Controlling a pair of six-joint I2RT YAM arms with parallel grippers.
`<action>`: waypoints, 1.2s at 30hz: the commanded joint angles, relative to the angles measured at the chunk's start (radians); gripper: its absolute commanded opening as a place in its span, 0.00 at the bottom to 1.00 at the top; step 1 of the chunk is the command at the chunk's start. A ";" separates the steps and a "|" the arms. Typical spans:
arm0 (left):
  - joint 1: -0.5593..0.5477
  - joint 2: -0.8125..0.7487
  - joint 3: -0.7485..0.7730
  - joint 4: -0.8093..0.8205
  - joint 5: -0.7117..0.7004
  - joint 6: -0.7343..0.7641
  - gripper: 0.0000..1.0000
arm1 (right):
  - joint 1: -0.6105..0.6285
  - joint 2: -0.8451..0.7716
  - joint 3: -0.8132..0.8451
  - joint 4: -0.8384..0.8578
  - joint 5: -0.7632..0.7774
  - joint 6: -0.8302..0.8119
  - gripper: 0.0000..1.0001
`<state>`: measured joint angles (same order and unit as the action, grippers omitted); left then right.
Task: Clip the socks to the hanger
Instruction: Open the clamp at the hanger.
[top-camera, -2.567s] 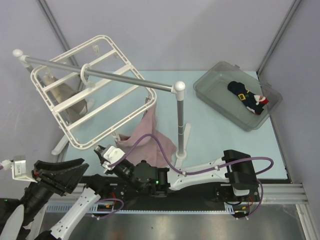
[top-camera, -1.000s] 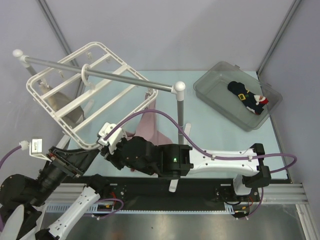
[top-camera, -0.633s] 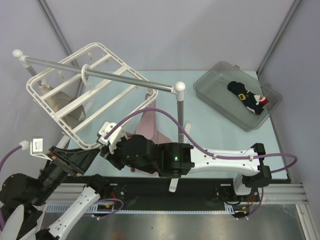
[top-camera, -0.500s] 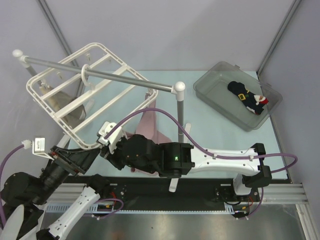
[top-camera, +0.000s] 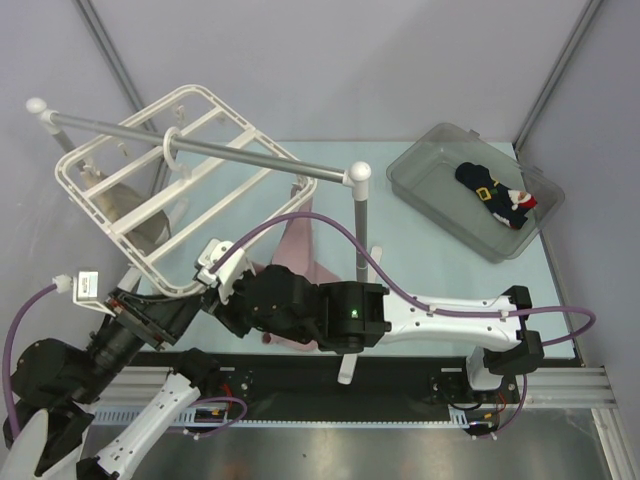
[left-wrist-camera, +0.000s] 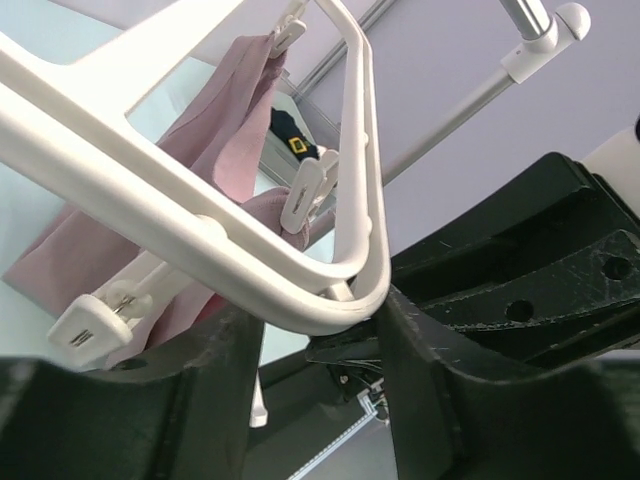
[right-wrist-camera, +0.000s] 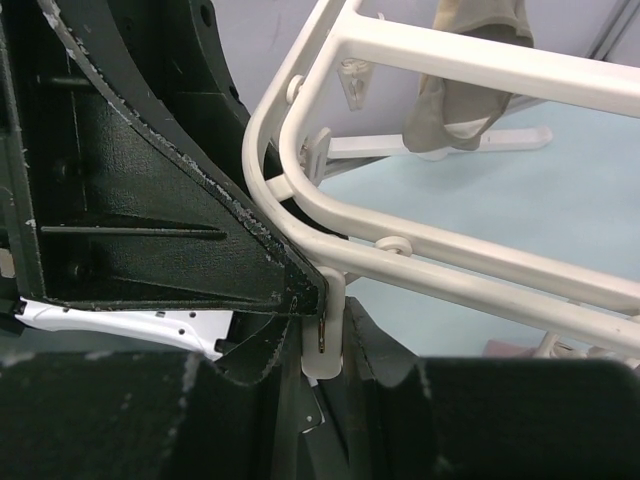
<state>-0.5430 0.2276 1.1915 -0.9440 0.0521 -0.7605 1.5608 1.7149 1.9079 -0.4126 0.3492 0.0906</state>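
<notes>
The socks, dark with a yellow band and red-and-white patches, lie in the grey bin at the far right. A dark bit of them shows in the left wrist view. The hanger, a white frame, hangs by its hook on the silver rail. My left gripper is closing on the frame's near corner, which lies between its fingers. My right gripper is shut on a small white clip under that same corner.
A pink cloth hangs from a clip on the frame's right edge, just behind my right arm. A beige cloth hangs from the frame's left part. The rail's upright post stands mid-table.
Since 2.6 s ago the frame has tilted up and both grippers have closed in on its near corner. Over the last second only the left arm has shifted slightly right.
</notes>
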 joint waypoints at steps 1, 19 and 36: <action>-0.005 0.004 -0.021 0.020 0.002 -0.005 0.50 | -0.001 0.005 0.065 0.015 -0.035 0.012 0.00; -0.005 0.001 -0.010 -0.007 -0.041 -0.045 0.00 | -0.007 -0.110 -0.085 0.041 -0.003 0.046 0.69; -0.005 -0.010 -0.023 -0.035 -0.051 -0.028 0.00 | 0.131 -0.478 -0.253 -0.353 0.266 0.161 0.63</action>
<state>-0.5434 0.2226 1.1778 -0.9531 0.0029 -0.7864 1.6878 1.3544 1.6718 -0.6918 0.5129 0.2092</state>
